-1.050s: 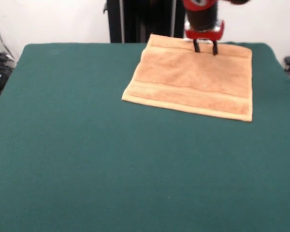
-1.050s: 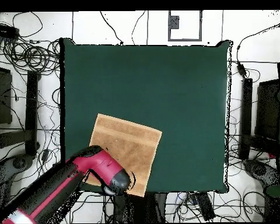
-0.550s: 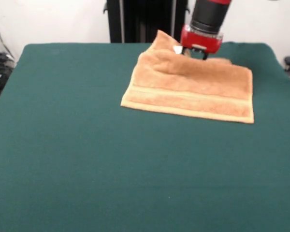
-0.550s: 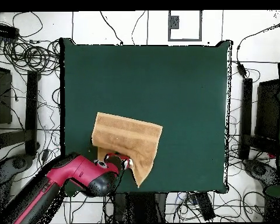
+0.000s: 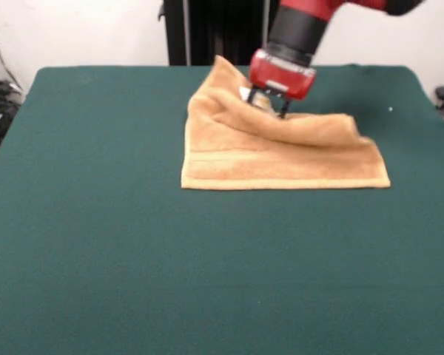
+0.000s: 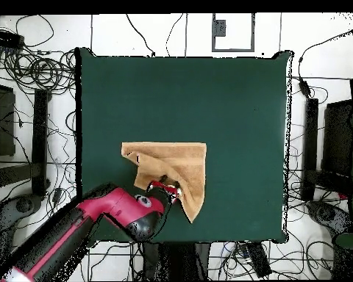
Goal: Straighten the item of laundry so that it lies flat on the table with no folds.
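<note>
The towel [image 5: 281,151] lies a little above the middle of the front view, on the dark green cloth of the bench [image 5: 133,259]. It is a soft orange-tan terry piece with a nubby pile. Its lower part lies flat as a wide rectangle, with a woven band running along just above the bottom hem. The upper part is not flat: the cloth rises at the upper left into a peaked fold and sags to the right in a rolled ridge.

The red and black arm comes down from the top of the front view, and its end effector [image 5: 270,105] sits right at that raised fold, the dark tips pressed into or around the cloth. The tips are open, not closed on the towel.

In the overhead view the towel [image 6: 168,165] shows as a rectangle with one tapered corner drawn down toward the lower right, and the end effector [image 6: 170,189] is at its lower edge. The bench [image 6: 231,103] spreads wide and smooth around the towel on all sides.
</note>
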